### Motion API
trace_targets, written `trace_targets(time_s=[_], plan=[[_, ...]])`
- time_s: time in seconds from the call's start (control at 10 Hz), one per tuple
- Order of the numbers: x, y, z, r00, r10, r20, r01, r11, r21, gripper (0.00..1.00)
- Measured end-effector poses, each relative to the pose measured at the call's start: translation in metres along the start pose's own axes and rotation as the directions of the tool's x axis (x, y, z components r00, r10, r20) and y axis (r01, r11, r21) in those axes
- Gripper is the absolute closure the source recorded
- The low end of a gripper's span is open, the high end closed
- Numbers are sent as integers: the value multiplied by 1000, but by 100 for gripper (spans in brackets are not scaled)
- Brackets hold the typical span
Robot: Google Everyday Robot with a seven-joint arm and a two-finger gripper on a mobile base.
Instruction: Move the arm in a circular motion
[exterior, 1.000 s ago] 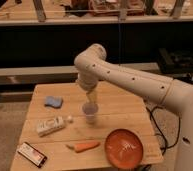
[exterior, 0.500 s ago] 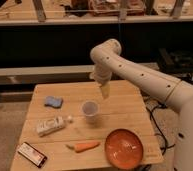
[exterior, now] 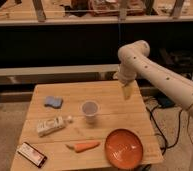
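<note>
The arm is a thick cream-white tube with small dark dots, reaching in from the right edge to a bulbous joint above the table's far right. From that joint it bends down to the gripper, a small yellowish tip hanging over the far right part of the wooden table. The gripper is to the right of and beyond a white paper cup and touches nothing.
On the table lie a blue sponge, a white bottle on its side, a carrot, an orange bowl and a dark packet. A dark shelf unit stands behind. Cables hang at the right.
The arm's joint and gripper have swung to the right and away from the cup, from above the table's middle to its far right side.
</note>
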Motion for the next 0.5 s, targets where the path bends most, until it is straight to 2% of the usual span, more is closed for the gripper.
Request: trace_targets(time_s=[0.1,0.3,0.4,0.5], plan=[[20,10,-1,999,33,-9,-33,999,-6,20],[66,49,-8,993,114,-38,-115,993,-16,20],[81,68,-12,989,140,-50,-141,990,-16,20],[97,104,-20,984,168,-66,-169,985,-13,20]])
